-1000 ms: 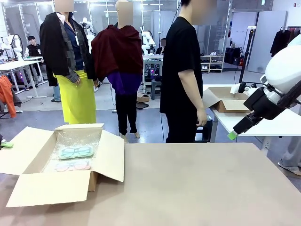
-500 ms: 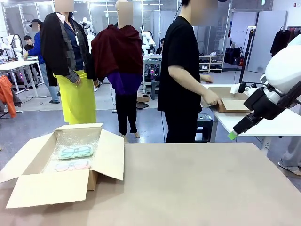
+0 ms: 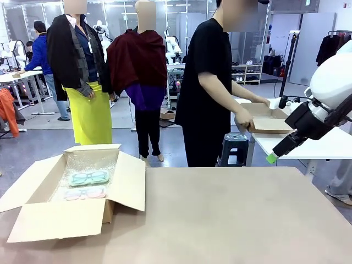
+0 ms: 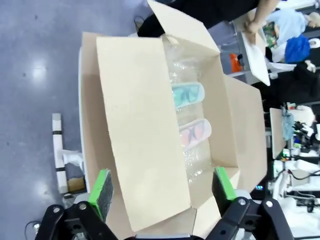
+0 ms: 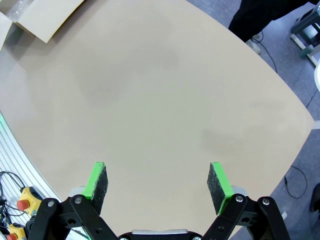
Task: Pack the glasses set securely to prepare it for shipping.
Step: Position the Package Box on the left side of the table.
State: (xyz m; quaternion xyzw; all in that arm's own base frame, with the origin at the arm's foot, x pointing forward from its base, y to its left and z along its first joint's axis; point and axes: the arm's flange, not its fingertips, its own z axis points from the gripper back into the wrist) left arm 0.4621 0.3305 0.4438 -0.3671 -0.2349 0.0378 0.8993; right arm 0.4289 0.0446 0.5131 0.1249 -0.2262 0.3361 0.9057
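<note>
Cardboard box (image 3: 66,220) holding glasses set (image 3: 87,185)

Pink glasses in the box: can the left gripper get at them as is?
Probably yes: the left gripper is open beside the open box, flaps spread, nothing covering the pink glasses beside the mint pair.

Grey glossy floor (image 3: 44,137), white side tables (image 3: 330,144), small stool (image 3: 235,147), glass partitions behind

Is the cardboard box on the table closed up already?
No, the cardboard box stands with flaps open, the mint-green glasses and pink glasses lying inside.
</note>
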